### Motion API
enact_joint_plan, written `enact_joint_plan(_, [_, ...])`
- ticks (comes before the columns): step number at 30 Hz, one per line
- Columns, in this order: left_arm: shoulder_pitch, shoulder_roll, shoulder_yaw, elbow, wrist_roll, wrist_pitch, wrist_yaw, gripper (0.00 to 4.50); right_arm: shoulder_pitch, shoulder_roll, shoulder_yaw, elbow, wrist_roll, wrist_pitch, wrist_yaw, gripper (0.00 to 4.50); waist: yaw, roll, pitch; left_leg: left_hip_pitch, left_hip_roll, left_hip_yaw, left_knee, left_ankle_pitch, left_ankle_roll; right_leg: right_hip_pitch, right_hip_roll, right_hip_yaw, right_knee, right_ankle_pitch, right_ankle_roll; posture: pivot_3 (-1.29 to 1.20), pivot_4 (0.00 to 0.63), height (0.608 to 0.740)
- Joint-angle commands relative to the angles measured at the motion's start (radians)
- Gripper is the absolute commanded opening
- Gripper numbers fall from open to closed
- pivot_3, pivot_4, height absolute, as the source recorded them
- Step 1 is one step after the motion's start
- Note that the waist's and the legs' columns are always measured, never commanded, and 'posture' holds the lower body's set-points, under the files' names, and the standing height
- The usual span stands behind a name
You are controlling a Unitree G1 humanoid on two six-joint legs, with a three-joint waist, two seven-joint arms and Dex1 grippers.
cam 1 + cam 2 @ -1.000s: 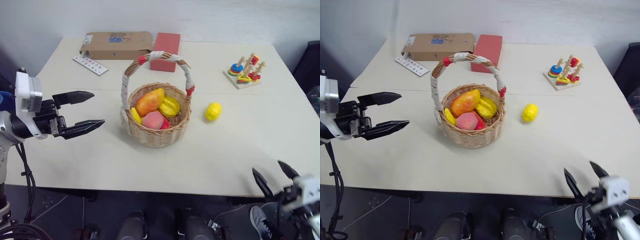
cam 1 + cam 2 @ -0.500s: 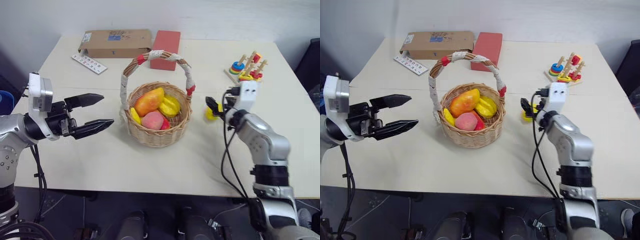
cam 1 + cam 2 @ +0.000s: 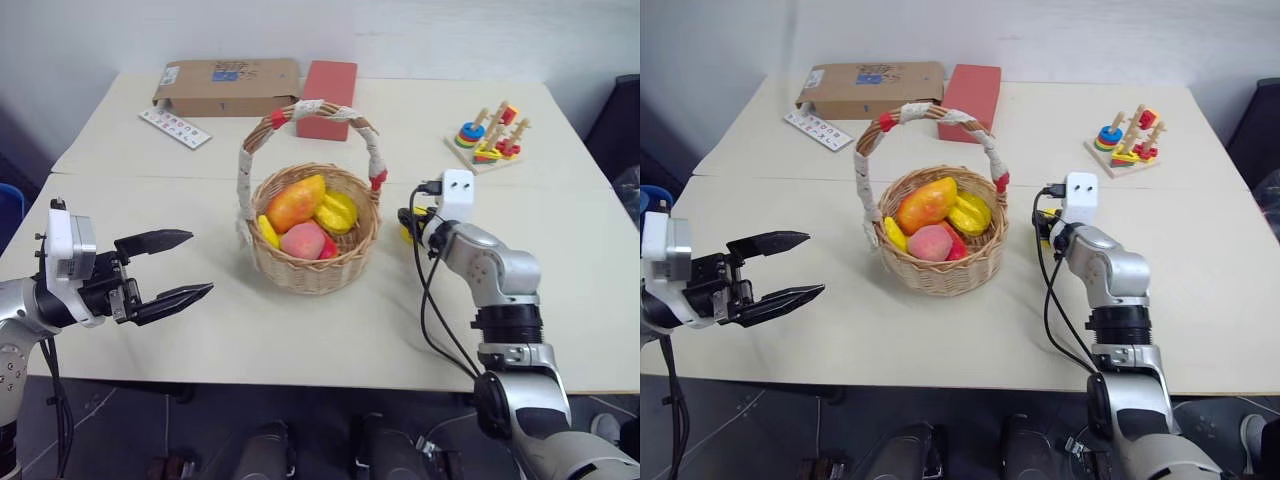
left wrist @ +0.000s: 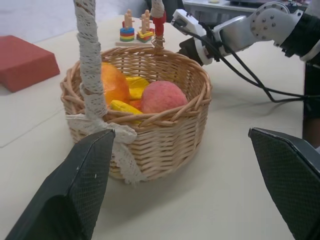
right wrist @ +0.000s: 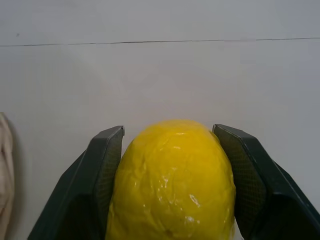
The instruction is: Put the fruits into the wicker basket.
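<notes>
Cream bench point(image 3: 300, 330), seam across it, white wall behind. Vs a sec ago: right tool point(image 5: 170, 150) has come up from the near edge to the lemon point(image 5: 170, 190), right of the basket point(image 3: 315, 265); fingers hug both its sides. Left tool point(image 3: 165, 268) spread, empty, now lower and nearer. Counts: 1 basket w/ peach point(image 3: 305, 240) plus other fruit, 1 lemon outside, 1 cardboard box point(image 3: 225, 85), 1 red block point(image 3: 328, 85), 1 ring toy point(image 3: 485, 135).
</notes>
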Motion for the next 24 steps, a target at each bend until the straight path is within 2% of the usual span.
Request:
enact_joint_plan(1, [-0.043,0.018,0.018,-0.037,-0.043,-0.002,0.010,4.50,0.059,-0.093,-0.057,-0.183,0.075,0.008,0.140,2.51,0.005,0.000,0.000,0.000,0.000,0.000,0.000,0.000,0.000,0.000,0.000,0.000,-0.001,0.000,0.000,0.00,0.150,0.740])
enact_joint_plan(6, [-0.073,0.020,0.007,-0.041,-0.082,0.029,0.018,4.50,0.139,-0.261,-0.089,-0.451,0.321,0.012,0.531,2.51,0.000,0.001,0.001,-0.001,-0.001,0.000,-0.001,-0.001,0.002,0.001,0.000,0.000,-0.004,0.000,0.001,0.00,0.150,0.740])
enact_joint_plan(8, [-0.068,0.027,0.003,-0.030,-0.089,0.045,0.008,4.50,0.147,-0.303,-0.097,-0.519,0.427,0.052,0.624,2.51,-0.008,0.001,0.001,-0.001,0.002,0.000,-0.002,-0.002,0.001,0.002,0.002,-0.001,-0.007,0.000,0.001,0.00,0.150,0.740])
enact_joint_plan(10, [-0.058,0.030,-0.003,-0.016,-0.082,0.049,-0.005,4.50,0.125,-0.299,-0.081,-0.536,0.462,0.075,0.613,2.51,-0.012,0.001,0.001,0.001,0.003,0.001,-0.003,-0.002,0.000,0.003,0.003,-0.001,-0.008,0.000,0.001,0.00,0.150,0.740])
enact_joint_plan(12, [-0.020,0.006,0.001,0.012,-0.079,0.048,-0.008,4.50,0.050,-0.199,0.010,-0.537,0.442,0.097,0.509,2.51,-0.018,0.001,0.001,0.003,0.004,0.002,-0.003,-0.001,-0.001,0.004,0.003,0.000,-0.007,0.000,0.001,0.00,0.150,0.740])
enact_joint_plan(14, [0.017,-0.015,0.007,0.026,-0.067,0.028,-0.013,4.50,0.012,-0.134,0.070,-0.543,0.432,0.117,0.466,2.51,-0.025,0.001,0.001,0.005,0.005,0.004,-0.003,-0.001,-0.002,0.004,0.003,0.001,-0.007,0.000,0.001,0.00,0.150,0.740])
enact_joint_plan(16, [0.061,-0.038,0.015,0.022,-0.045,-0.003,-0.013,4.50,0.002,-0.092,0.157,-0.545,0.380,0.100,0.454,2.51,-0.023,0.001,0.001,0.005,0.005,0.003,-0.003,0.000,-0.003,0.002,0.003,0.000,-0.007,0.000,0.000,0.00,0.150,0.740])
enact_joint_plan(19, [0.074,-0.051,0.023,0.008,-0.046,-0.016,0.004,4.50,-0.009,-0.040,0.209,-0.499,0.313,0.065,0.402,2.51,-0.007,0.000,0.000,0.003,0.005,0.002,-0.005,0.000,-0.003,0.001,0.002,0.000,-0.006,0.000,0.000,0.00,0.150,0.740])
enact_joint_plan(21, [0.076,-0.052,0.025,-0.004,-0.052,-0.017,0.015,4.50,-0.017,0.002,0.211,-0.446,0.262,0.027,0.349,3.22,-0.003,0.000,0.000,0.000,0.003,0.001,-0.003,-0.001,-0.002,-0.001,0.001,0.000,-0.003,0.000,-0.001,0.00,0.150,0.740])
enact_joint_plan(22, [0.078,-0.051,0.026,-0.006,-0.054,-0.018,0.018,4.50,-0.015,0.004,0.228,-0.425,0.222,-0.010,0.349,3.40,-0.004,0.000,0.000,0.000,0.002,0.001,-0.003,-0.001,-0.001,-0.002,0.000,0.000,-0.003,0.001,-0.001,0.00,0.150,0.740])
enact_joint_plan(24, [0.083,-0.049,0.028,-0.013,-0.056,-0.018,0.023,4.50,-0.006,-0.001,0.254,-0.413,0.176,-0.075,0.383,4.15,-0.004,0.000,0.000,0.000,-0.001,0.001,-0.003,-0.001,0.002,-0.002,-0.002,0.000,-0.003,0.001,-0.001,0.00,0.150,0.740])
